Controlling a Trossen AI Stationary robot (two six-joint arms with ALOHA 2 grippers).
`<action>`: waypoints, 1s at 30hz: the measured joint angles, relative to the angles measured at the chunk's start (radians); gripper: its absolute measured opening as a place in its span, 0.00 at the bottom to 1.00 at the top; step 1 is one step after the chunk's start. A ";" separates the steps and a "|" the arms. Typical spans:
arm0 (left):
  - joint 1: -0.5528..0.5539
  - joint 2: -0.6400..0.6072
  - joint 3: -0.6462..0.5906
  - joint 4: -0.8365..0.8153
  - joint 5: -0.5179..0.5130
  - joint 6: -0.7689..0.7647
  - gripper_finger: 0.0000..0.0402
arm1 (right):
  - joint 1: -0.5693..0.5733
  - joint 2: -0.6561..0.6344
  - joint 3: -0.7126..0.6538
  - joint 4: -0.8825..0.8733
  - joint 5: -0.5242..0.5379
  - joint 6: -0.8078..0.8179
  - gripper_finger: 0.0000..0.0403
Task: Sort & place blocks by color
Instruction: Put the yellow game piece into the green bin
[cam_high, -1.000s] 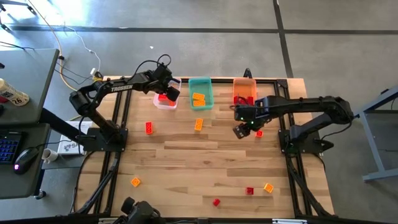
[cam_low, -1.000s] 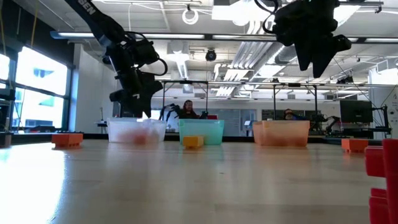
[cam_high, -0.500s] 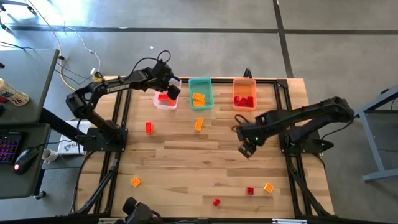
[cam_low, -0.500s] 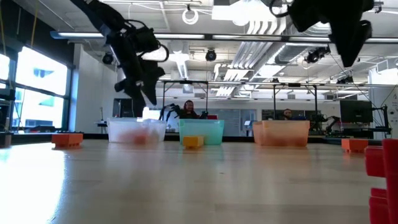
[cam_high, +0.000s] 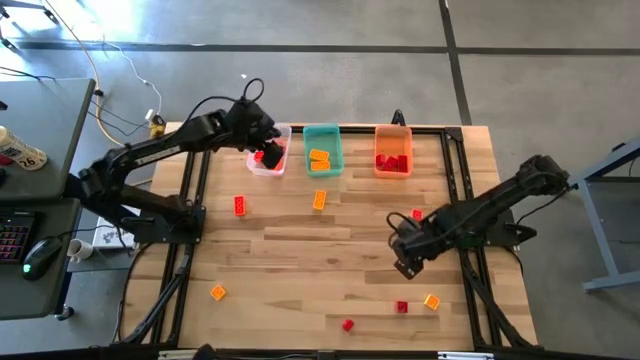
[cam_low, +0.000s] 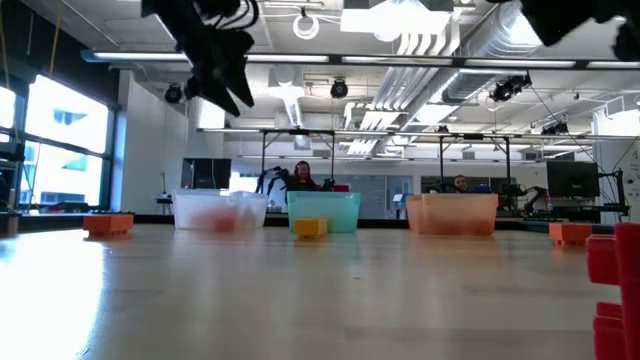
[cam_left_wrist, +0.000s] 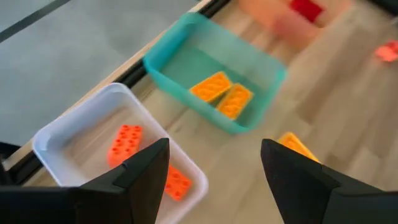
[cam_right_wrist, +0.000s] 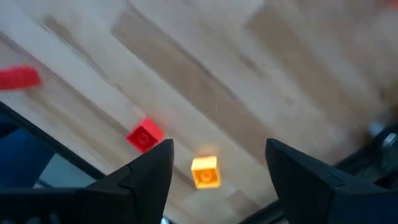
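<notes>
Wood-plank table (cam_high: 300, 250) held three bins along the far edge: clear bin (cam_high: 268, 152), teal bin (cam_high: 322, 148), orange bin (cam_high: 393, 150).

Left gripper (cam_high: 262, 140) hovered over the clear bin, fingers spread, nothing between them. Left wrist view showed two orange-red blocks (cam_left_wrist: 126, 143) lying in the clear bin and two yellow-orange blocks (cam_left_wrist: 222, 93) in the teal bin. Red blocks (cam_high: 392, 161) sat in the orange bin.

Right gripper (cam_high: 405, 262) hung over the table's near-right area, fingers apart, empty. Just below it in its wrist view: a red block (cam_right_wrist: 145, 135) and a yellow-orange block (cam_right_wrist: 205, 171), both flat on the wood.

Loose blocks on the table: red one (cam_high: 240, 205) left of centre, orange one (cam_high: 319, 200) near the teal bin, red one (cam_high: 417, 214) at right, orange one (cam_high: 218, 292) near-left, red one (cam_high: 347, 325) at the near edge.
</notes>
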 joint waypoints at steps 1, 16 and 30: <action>-0.017 -0.019 0.000 -0.007 0.000 -0.001 0.59 | 0.021 0.000 -0.020 0.016 -0.012 0.031 0.60; -0.201 -0.132 0.000 -0.010 -0.003 -0.118 0.59 | 0.259 0.094 -0.138 0.258 -0.094 0.202 0.60; -0.298 -0.133 0.000 -0.019 -0.022 -0.136 0.59 | 0.331 0.244 -0.138 0.291 -0.118 0.207 0.60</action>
